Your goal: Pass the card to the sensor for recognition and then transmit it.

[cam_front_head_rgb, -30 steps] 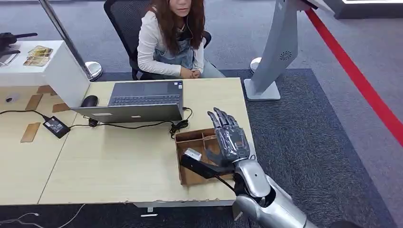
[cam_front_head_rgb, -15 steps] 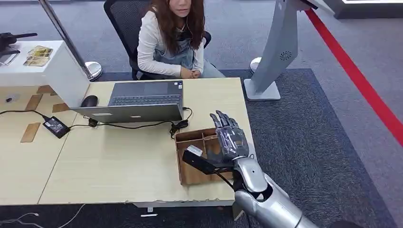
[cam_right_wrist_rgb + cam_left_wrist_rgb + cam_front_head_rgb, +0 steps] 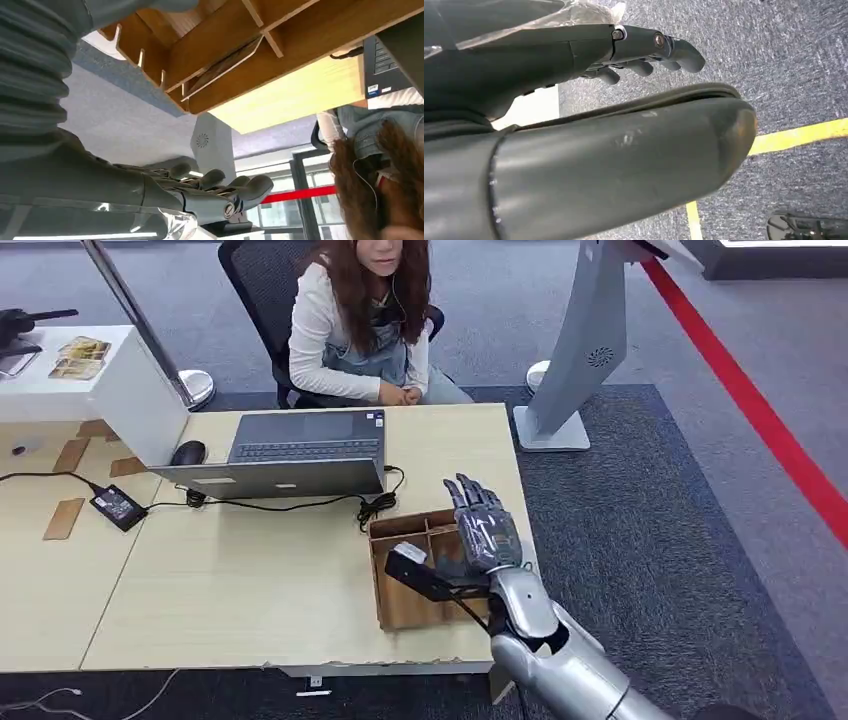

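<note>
Card (image 3: 225,67) leans in wooden tray (image 3: 398,605) compartment, edge exposed for pickup; right hand (image 3: 487,532) above, fingers spread, holding nothing.

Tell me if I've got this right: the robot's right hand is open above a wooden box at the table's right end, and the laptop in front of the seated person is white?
Nearly. The right hand is open above the wooden box at the table's right end, but the laptop in front of the person is dark grey, not white, as the head view shows.
</note>
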Available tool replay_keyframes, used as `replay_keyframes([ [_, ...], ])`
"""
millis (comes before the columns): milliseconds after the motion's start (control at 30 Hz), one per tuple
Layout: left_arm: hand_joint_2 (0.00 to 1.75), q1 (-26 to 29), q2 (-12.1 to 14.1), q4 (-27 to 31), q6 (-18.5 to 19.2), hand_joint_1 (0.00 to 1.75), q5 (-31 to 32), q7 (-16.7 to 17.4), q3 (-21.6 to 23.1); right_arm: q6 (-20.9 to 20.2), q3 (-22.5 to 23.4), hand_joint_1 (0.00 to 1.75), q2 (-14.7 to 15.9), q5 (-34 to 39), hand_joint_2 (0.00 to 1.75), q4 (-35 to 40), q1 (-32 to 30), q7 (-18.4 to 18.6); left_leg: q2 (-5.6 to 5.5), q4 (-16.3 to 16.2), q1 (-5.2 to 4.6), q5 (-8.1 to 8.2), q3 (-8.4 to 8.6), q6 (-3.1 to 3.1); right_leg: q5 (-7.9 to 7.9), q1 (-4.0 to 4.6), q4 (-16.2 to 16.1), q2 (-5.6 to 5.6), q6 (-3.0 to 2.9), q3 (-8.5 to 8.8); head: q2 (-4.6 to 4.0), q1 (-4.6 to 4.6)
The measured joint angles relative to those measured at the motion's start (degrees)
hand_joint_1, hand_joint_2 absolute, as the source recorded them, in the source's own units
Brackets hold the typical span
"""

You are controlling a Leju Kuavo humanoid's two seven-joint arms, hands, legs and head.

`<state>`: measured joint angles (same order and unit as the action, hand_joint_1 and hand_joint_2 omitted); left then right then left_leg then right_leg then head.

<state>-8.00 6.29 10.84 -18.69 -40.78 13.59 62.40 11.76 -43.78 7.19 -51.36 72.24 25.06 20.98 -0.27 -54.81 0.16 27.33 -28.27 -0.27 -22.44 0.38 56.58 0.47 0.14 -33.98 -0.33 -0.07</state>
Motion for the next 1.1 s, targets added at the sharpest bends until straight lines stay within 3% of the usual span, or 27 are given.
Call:
replay_keyframes([
  [400, 0.00, 0.0, 0.0, 0.0, 0.1, 0.00, 0.2, -0.2, 0.0, 1.0, 0.0, 0.00, -1.1, 0.0, 1.75, -1.4, 0.9, -0.5, 0.00, 0.0, 0.00, 0.00, 0.00, 0.00, 0.00, 0.00, 0.0, 0.00, 0.00, 0.00, 0.00, 0.00],
  [433, 0.00, 0.0, 0.0, 0.0, 0.1, 0.00, 0.4, -0.2, 0.0, 1.0, 0.0, 0.00, -1.3, 0.0, 0.00, -1.4, 1.0, -0.6, 0.00, 0.0, 0.00, 0.00, 0.00, 0.00, 0.00, 0.00, 0.0, 0.00, 0.00, 0.00, 0.00, 0.02],
  [1100, 0.00, 0.0, 0.0, 0.0, 0.2, 0.00, 0.5, 0.1, 0.0, 0.9, 0.0, 0.00, -3.2, 0.4, 0.00, -2.5, 1.3, -0.7, 0.00, 0.0, 0.00, 0.00, 0.00, 0.00, 0.00, 0.00, 0.0, 0.00, 0.00, 0.00, 0.00, 0.00],
])
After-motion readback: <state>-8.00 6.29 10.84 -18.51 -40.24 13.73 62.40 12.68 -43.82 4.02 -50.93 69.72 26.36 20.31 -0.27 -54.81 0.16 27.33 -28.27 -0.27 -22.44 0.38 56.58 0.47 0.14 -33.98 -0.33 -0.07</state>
